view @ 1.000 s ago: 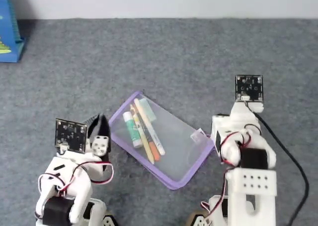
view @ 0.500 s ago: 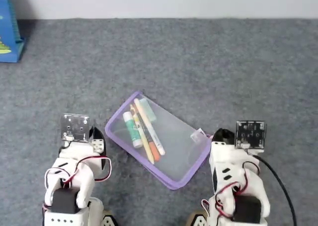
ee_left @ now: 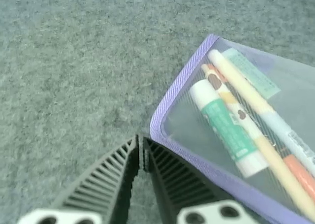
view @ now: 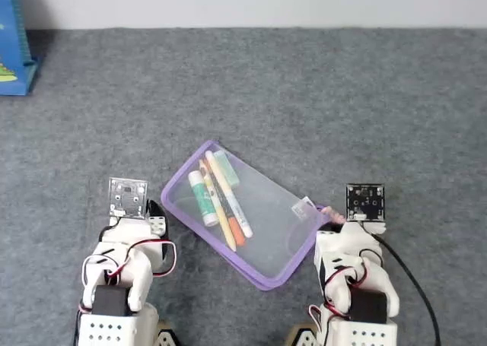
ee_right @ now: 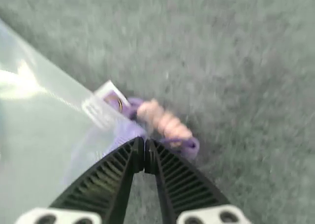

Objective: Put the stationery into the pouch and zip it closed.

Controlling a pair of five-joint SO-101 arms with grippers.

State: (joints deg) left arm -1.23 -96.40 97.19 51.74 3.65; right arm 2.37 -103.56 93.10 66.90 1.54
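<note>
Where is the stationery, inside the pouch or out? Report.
Inside: the glue stick and pens lie behind the clear wall of the pouch.

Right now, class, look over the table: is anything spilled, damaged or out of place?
Nothing stands out. The pouch lies flat on the grey mat, at a slant, with the glue stick, pencil and pen all inside it and none spilled. Its zip pull rests at the corner by the right gripper.
</note>
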